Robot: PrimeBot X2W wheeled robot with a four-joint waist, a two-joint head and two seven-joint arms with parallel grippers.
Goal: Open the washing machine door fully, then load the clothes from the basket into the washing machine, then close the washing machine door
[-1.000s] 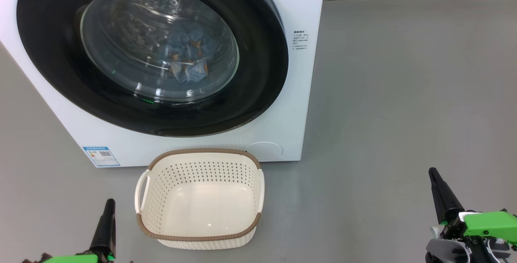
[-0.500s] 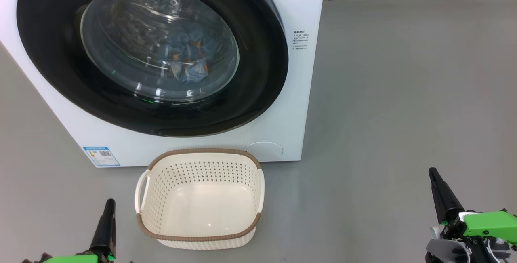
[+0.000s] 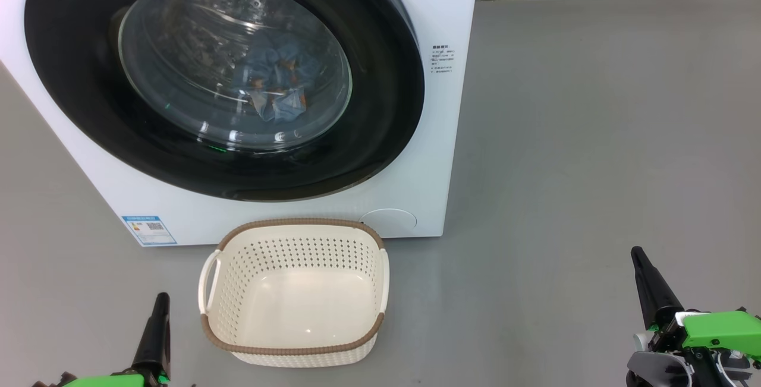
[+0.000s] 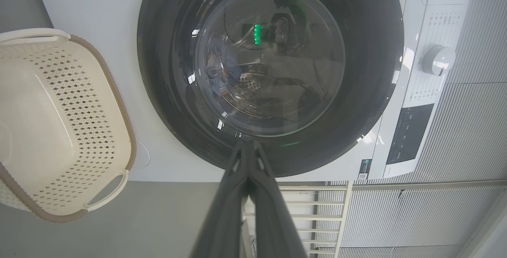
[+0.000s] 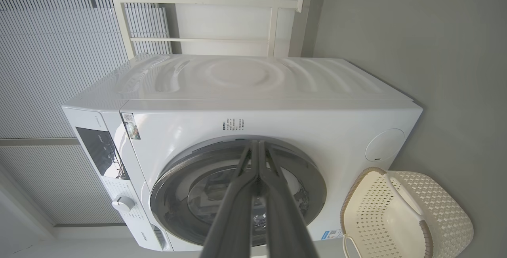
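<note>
Both claws pressed together, empty: left gripper (image 3: 159,315) lower left, right gripper (image 3: 645,274) lower right. Upper left, the door (image 3: 380,107) looks stiff and glossy; grip its rim edge.

The top edge of the head view cuts off the washing machine (image 3: 443,155) and the washing machine door (image 3: 386,107). Behind the bulging glass (image 3: 172,36) the clothes (image 3: 279,87) look warped and dim, perhaps one bundle. The printed note (image 3: 442,59) and blue label (image 3: 148,230) are too small to read.
</note>
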